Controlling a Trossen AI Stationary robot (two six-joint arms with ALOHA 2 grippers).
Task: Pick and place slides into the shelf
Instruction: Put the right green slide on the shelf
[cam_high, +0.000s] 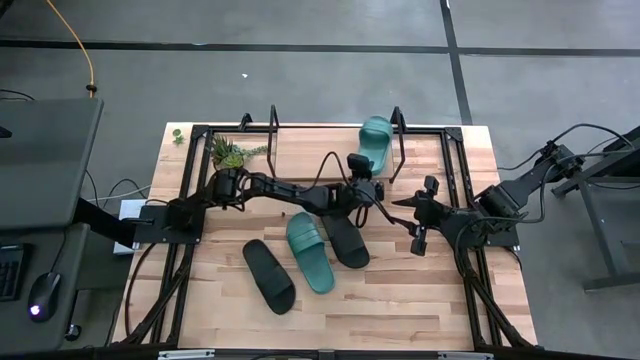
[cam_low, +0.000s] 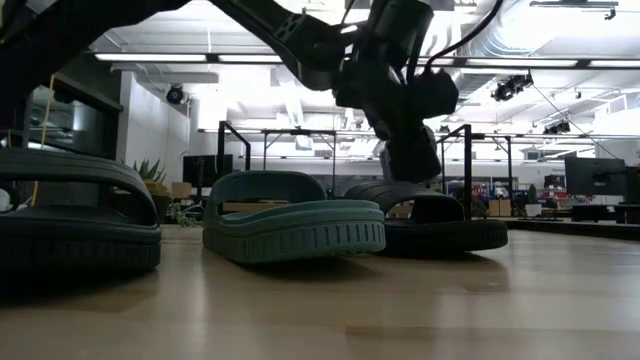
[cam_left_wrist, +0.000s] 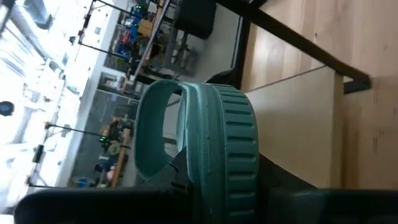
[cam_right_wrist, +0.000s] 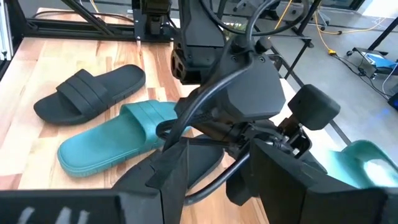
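Note:
One teal slide (cam_high: 375, 143) is held in my left gripper at the shelf (cam_high: 310, 140), beside its right wire frame; it also shows in the left wrist view (cam_left_wrist: 211, 137). On the table lie a black slide (cam_high: 268, 275), a teal slide (cam_high: 310, 250) and a second black slide (cam_high: 348, 240), all sole down. My left gripper (cam_high: 352, 200) is raised well clear of that second black slide (cam_low: 440, 225). My right gripper (cam_high: 420, 213) is open and empty, just right of the left gripper.
A small green plant (cam_high: 230, 153) stands at the shelf's left end. Black frame rails (cam_high: 185, 270) run along the table's left and right sides. Bare tabletop lies toward the near edge (cam_high: 400, 310).

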